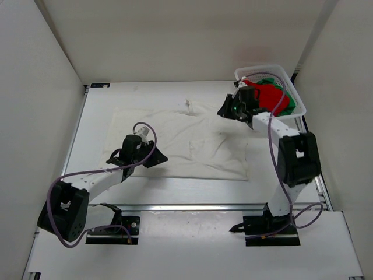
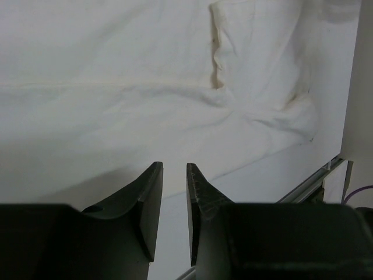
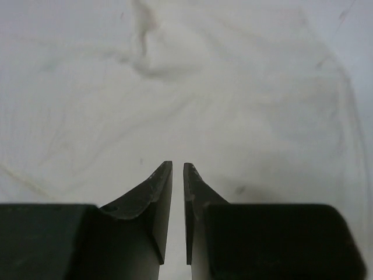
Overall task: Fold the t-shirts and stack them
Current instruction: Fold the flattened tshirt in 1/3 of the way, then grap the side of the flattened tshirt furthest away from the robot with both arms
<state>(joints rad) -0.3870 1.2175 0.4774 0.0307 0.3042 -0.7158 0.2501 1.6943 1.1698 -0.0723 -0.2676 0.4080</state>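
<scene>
While the left fingers (image 1: pixel 156 157) are hovering slightly apart and empty at its near-left edge, the white t-shirt (image 1: pixel 192 146) is lying spread in the middle of the desk (image 1: pixel 175 189), long axis left-right. The right fingers (image 1: pixel 226 109), barely parted, are hanging over its far-right corner beside the basket (image 1: pixel 262 70) holding the red t-shirt (image 1: pixel 271 98).

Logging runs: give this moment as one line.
white cloth t-shirt spread; red cloth t-shirt in white lattice basket; left claw, right claw empty
</scene>
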